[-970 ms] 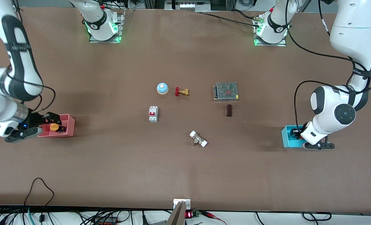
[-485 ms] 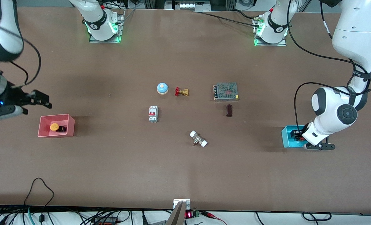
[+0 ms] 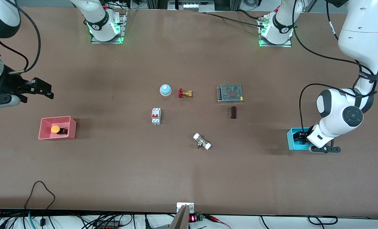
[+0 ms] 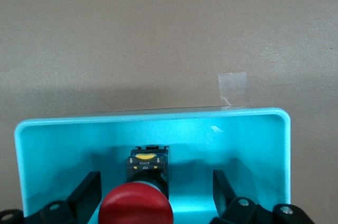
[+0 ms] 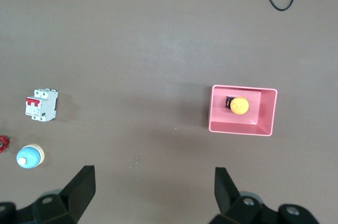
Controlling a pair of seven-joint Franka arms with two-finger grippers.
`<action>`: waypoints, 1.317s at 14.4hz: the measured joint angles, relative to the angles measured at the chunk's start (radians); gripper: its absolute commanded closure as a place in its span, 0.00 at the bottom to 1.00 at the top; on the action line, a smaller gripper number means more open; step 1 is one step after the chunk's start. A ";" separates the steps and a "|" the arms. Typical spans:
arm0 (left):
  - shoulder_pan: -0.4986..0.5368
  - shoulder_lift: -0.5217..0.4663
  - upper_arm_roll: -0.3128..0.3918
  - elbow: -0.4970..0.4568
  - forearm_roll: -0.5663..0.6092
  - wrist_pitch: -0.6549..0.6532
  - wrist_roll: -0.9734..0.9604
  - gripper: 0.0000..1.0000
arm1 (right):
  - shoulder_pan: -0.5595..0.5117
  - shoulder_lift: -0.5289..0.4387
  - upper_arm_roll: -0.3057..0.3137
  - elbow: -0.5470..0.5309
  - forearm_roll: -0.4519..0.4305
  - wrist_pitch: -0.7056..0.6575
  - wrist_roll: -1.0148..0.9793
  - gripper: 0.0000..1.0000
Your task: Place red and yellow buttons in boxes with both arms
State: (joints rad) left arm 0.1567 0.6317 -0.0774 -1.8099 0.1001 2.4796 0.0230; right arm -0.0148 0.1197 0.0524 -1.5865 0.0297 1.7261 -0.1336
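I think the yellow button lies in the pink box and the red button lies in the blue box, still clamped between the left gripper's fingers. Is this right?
Not quite. The left wrist view shows the left gripper open, its fingers apart from the red button in the blue box. The yellow button does lie in the pink box.

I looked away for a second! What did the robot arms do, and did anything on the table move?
The right gripper rose out of the pink box and drew back toward its base, fingers open. The left gripper stayed low in the blue box, its fingers open either side of the red button. Both boxes and the other table parts stayed put.
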 measured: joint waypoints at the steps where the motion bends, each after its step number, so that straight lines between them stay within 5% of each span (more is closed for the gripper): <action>1: 0.001 -0.004 0.000 0.002 0.000 0.000 0.000 0.03 | 0.015 -0.003 0.002 0.001 -0.004 -0.008 0.008 0.00; 9: -0.002 -0.160 -0.018 0.025 0.000 -0.207 0.001 0.01 | 0.032 -0.027 0.006 0.003 -0.021 -0.066 0.042 0.00; 19: -0.007 -0.347 -0.158 0.349 -0.002 -0.908 -0.003 0.00 | 0.030 -0.025 0.003 0.003 -0.038 -0.066 0.098 0.00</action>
State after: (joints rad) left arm 0.1495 0.2844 -0.2357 -1.4613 0.0979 1.5719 0.0201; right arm 0.0149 0.0945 0.0552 -1.5831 -0.0084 1.6605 -0.0352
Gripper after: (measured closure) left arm 0.000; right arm 0.000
